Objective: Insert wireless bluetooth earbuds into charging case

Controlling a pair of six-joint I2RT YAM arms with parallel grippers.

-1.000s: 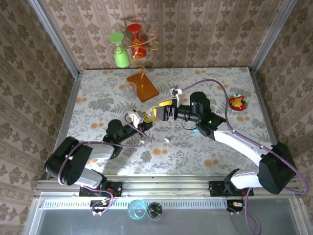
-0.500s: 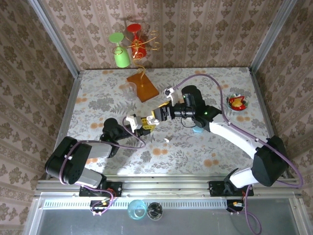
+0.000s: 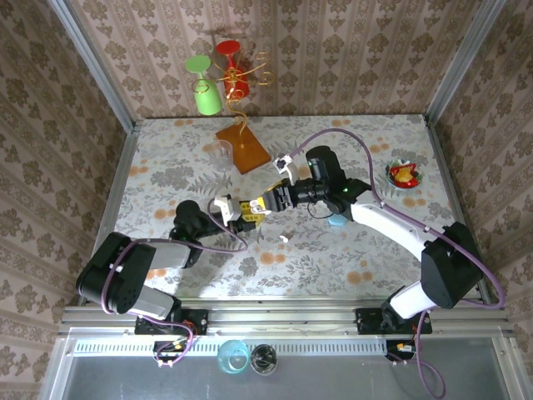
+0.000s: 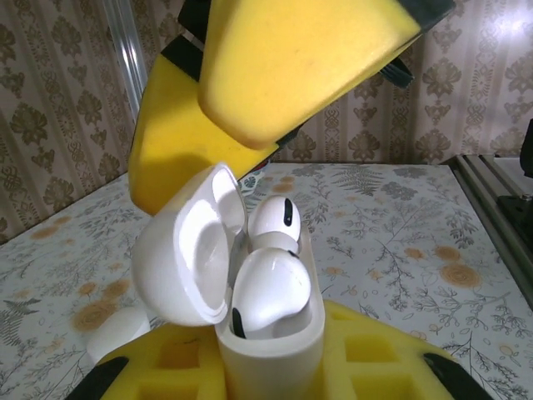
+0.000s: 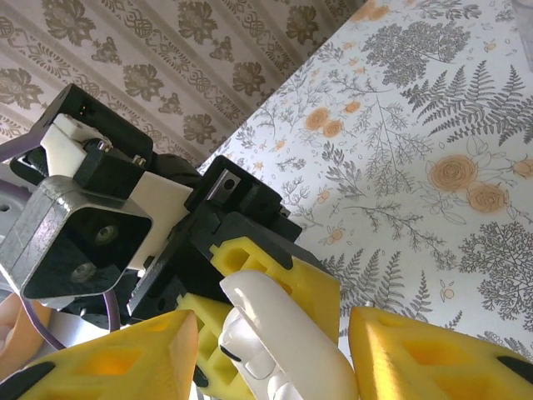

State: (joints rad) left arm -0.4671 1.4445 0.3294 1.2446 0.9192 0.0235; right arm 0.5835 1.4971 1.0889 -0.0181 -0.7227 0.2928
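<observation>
Tiny white piece [image 3: 284, 239] lies loose on table [image 3: 166, 150], on near side of both grippers. L gripper [image 3: 247, 210] is clamped on charging case [image 4: 271, 358], held upright btwn its yellow pads, lid [image 4: 187, 258] flipped open. Two earbuds [image 4: 268, 287] sit in case, one behind the other. Just beyond, R gripper [image 3: 265, 202] is part-open, fingers [image 5: 433, 350] straddling the lid w/ a gap showing on one side.

**Tight middle, free sides**

The left gripper [image 3: 244, 213] and right gripper [image 3: 261, 202] meet at the bench [image 3: 166, 167] centre, the charging case [image 4: 266, 362] between them. Just behind stand an amber block [image 3: 243, 148] and a clear glass [image 3: 218, 152]. The bench's near right part gives wide room, except one small white piece [image 3: 284, 239].
</observation>
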